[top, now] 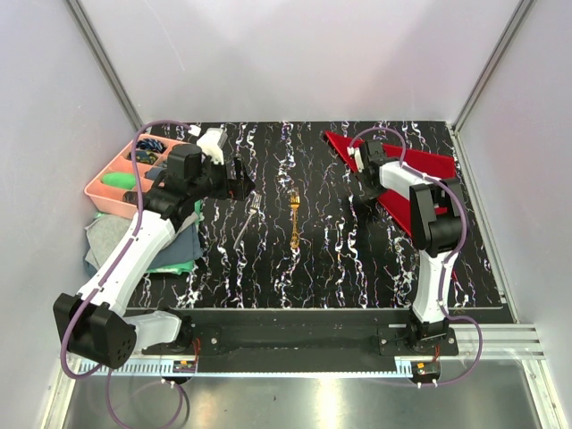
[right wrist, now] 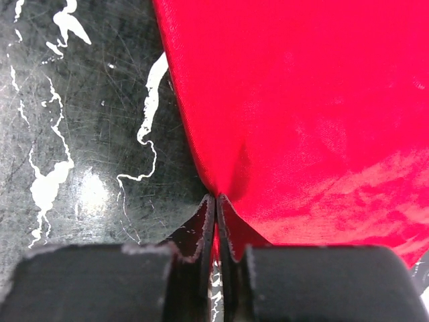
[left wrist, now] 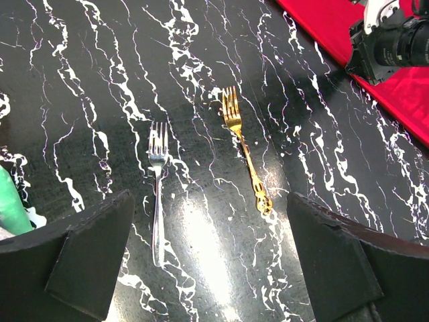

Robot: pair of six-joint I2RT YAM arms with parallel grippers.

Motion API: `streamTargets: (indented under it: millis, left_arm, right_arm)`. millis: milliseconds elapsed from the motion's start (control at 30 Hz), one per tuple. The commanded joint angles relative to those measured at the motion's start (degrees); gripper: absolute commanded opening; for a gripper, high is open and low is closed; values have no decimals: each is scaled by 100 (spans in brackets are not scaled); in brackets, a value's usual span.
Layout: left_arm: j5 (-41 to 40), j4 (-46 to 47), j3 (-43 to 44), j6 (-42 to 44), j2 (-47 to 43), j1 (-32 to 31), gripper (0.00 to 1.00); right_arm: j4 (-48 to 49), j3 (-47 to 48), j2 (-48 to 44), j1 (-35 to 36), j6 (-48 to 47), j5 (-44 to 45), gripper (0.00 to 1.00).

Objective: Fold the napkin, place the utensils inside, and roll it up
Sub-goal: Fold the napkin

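Tray (top: 100, 189): pink, at the desk's 9 o'clock edge, compartments holding green, blue and dark items too small to name.
Cloths (top: 112, 239): grey, blue and green pile just below the tray, partly under the left arm.
Left arm (top: 134, 255): white, running from its base at 7 o'clock up toward 10 o'clock.
Left gripper (top: 243, 184): above the desk, just left of the silver fork; in the left wrist view its two dark fingers (left wrist: 90, 251) stand wide apart with both forks between them, so the jaws are apart and hold nothing.
Silver fork (left wrist: 157, 189): flat on the desk left of centre, tines toward 12 o'clock, handle toward 6 o'clock.
Gold fork (left wrist: 245, 156): flat on the desk near centre, just right of the silver fork and apart from it, tines toward 12 o'clock.
Desk (top: 340, 259): black with white marble veins.
Napkin (top: 427, 164): red, flat on the desk at about 2 o'clock, a long pointed shape from 12 o'clock down toward 4 o'clock, partly hidden by the right arm; well apart from both forks.
Right gripper (right wrist: 216, 221): at the napkin's left edge; in the right wrist view the jaws are together, pinching that edge, which puckers into a small crease at the tips.
Right arm (top: 433, 241): rises from its base at 5 o'clock, over the napkin.
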Motion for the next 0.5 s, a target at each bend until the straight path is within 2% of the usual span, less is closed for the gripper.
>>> streamTargets:
  millis: [0,333,467]
  left_arm:
    - [155,157,46,-41,-83,31,99]
    - [208,157,46,-58,-83,31,99]
    - [234,166,46,-85,-92,31,99]
  right_arm:
    - [-80,-122,139,144,-143,-175,1]
    - [-537,-78,42,452,604,-958,0]
    - [-748,-34,139,732,1069,-783,0]
